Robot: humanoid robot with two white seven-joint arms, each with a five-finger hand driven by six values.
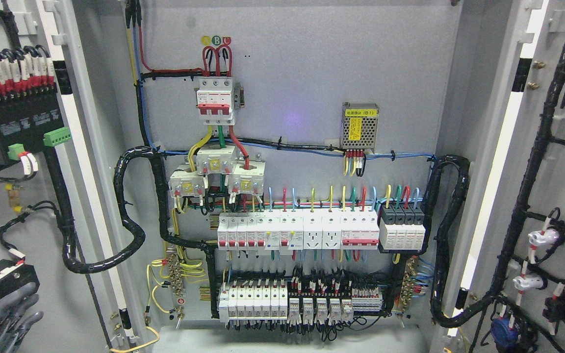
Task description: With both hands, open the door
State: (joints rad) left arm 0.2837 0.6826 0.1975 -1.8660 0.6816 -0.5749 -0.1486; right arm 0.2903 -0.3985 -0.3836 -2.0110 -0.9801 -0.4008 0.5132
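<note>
The electrical cabinet stands with both doors swung wide open. The left door fills the left edge, its inner face carrying a black terminal block and wiring. The right door fills the right edge, with black cable looms and indicator backs. My left hand, grey with several fingers, shows at the lower left corner in front of the left door's inner face, fingers spread and holding nothing. Whether it touches the door I cannot tell. My right hand is out of view.
Inside the cabinet, the grey back panel carries a red main breaker, rows of white breakers, a small power supply and black corrugated conduits looping on both sides.
</note>
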